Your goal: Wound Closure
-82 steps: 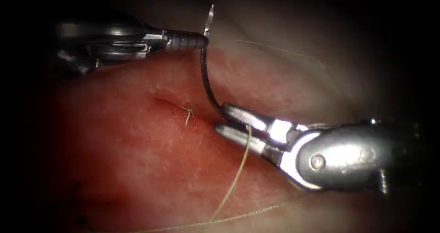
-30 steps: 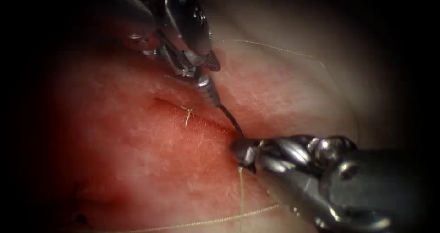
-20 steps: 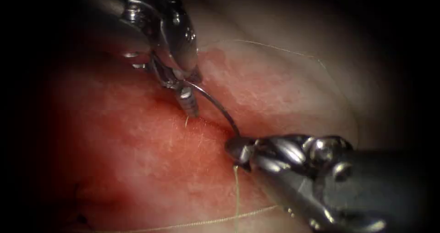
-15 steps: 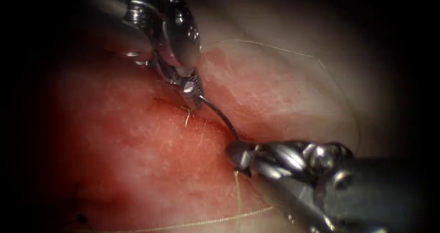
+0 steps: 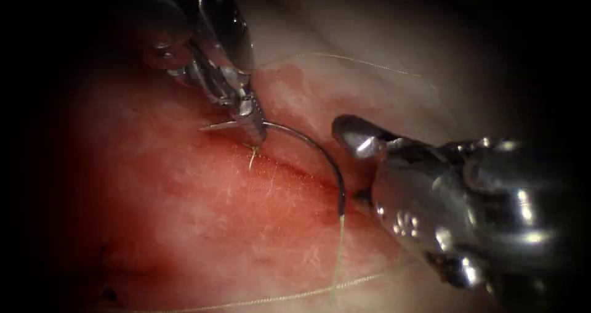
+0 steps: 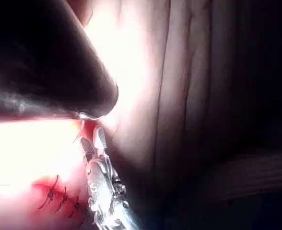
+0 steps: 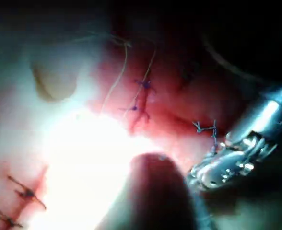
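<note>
My left tool (image 5: pixel 251 127) comes in from the upper left with its jaws shut on the curved needle (image 5: pixel 320 153), close behind the tip. The tip points left, just above the cut (image 5: pixel 289 168). The needle's whole arc shows above the tissue (image 5: pixel 184 227), ending at the cut's lower right end, where the thread (image 5: pixel 337 251) leaves it downward. My right tool (image 5: pixel 356 165) stands just right of the needle's rear end, jaws wide apart and holding nothing. A tied knot with short cut ends (image 5: pixel 252 157) sits on the cut below the left jaws.
A second strand of thread (image 5: pixel 277 299) runs along the bottom of the tissue and a thin one (image 5: pixel 357 60) arcs across the top. Older finished stitches (image 7: pixel 140 104) lie on the tissue, and more stitches (image 6: pixel 59 199) lie elsewhere on it.
The left jaws closed on the needle near its tip. The right jaws then opened, let go of the needle's rear end and drew back to the right. The needle has swung so that its tip points left.
</note>
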`<state>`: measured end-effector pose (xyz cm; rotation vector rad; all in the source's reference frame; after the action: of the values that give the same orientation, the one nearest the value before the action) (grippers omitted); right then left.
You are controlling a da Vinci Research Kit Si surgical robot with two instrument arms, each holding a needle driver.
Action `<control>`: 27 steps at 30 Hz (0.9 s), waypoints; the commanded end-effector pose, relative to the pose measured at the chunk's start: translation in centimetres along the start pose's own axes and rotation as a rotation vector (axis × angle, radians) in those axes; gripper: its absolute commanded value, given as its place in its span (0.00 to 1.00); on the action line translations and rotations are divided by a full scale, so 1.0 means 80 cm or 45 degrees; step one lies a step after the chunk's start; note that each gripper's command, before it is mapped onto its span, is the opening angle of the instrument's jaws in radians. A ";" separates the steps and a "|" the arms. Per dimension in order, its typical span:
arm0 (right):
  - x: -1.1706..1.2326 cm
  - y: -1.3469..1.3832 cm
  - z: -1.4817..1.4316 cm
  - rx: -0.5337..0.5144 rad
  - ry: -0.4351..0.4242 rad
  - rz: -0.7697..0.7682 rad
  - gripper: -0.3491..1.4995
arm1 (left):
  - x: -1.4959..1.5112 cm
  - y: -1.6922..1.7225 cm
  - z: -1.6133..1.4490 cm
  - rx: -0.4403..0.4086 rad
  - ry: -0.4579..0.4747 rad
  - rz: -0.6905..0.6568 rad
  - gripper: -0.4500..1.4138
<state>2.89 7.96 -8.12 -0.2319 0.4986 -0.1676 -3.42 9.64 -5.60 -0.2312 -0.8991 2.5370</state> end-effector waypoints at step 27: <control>0.0000 0.0041 -0.0122 0.110 0.373 0.831 0.32 | -0.0002 -0.0091 0.0002 0.320 0.599 -0.440 0.06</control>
<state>2.43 8.07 -9.03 0.0994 0.8529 0.4094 -3.09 10.13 -5.18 -0.5368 -0.3953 2.0806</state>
